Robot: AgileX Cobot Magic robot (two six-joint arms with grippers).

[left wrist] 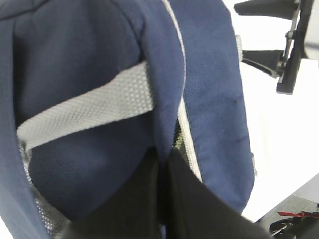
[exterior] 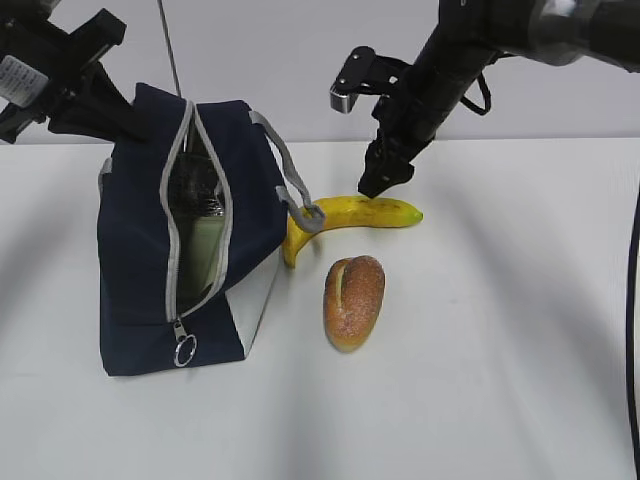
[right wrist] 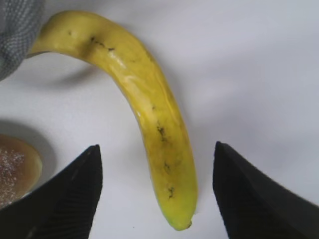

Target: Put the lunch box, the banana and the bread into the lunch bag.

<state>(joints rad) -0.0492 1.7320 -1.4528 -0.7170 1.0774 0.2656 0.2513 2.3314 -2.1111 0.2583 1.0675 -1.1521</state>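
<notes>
While the right gripper (right wrist: 157,194) hangs spread wide just above the banana (right wrist: 149,114), one dark finger stands on each side of the fruit's greenish end, neither touching it. Away from that pincer, the banana curves off toward the lunch bag (exterior: 140,260), where its far end disappears under a grey strap handle (exterior: 295,195); the bread (exterior: 354,301) lies to one side of the fingers, apart from the fruit. Inside the bag's unzipped mouth something pale green shows, probably the lunch box (exterior: 205,250). The left gripper (left wrist: 162,199) is pressed together on the bag's navy fabric near its top edge, apparently holding the mouth open. I judge the banana light, fairly stiff, smooth-skinned and apt to roll or swivel if pinched at the tapering tip. A grip across its thicker middle, further up from the fingers toward the bag, should hold steadier, and the lift must clear the strap.
</notes>
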